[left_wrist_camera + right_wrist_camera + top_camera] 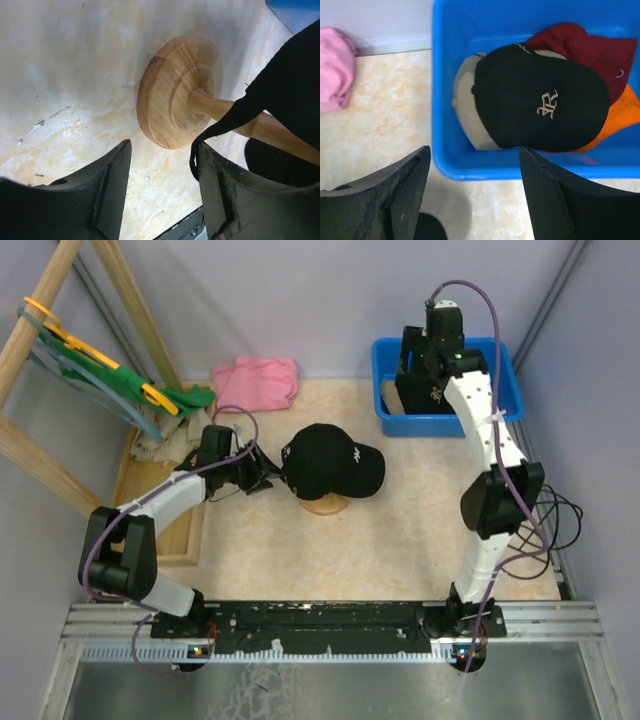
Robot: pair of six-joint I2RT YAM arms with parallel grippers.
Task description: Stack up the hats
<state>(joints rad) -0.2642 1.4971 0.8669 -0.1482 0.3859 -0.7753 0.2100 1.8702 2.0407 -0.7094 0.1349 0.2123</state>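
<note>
Black baseball cap [325, 465] on a wooden stand [165, 95], just beyond the left end effector [161, 147], jaws apart; right end effector [475, 152] gapes above a blue bin [470, 172].

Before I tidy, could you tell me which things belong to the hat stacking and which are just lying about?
Job: black cap on wooden stand, blue bin holding second black cap, red hat, orange hat, tan cap.
Lying about: pink cloth, green garment, yellow hanger.

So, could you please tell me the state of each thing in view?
Stand cap, seated on the wooden stand.
Left pincer, open beside that cap.
Right pincer, open over the bin.
Bin cap, topping the pile: tan cap, red hat, orange hat.
Pink cloth, lying crumpled.
</note>
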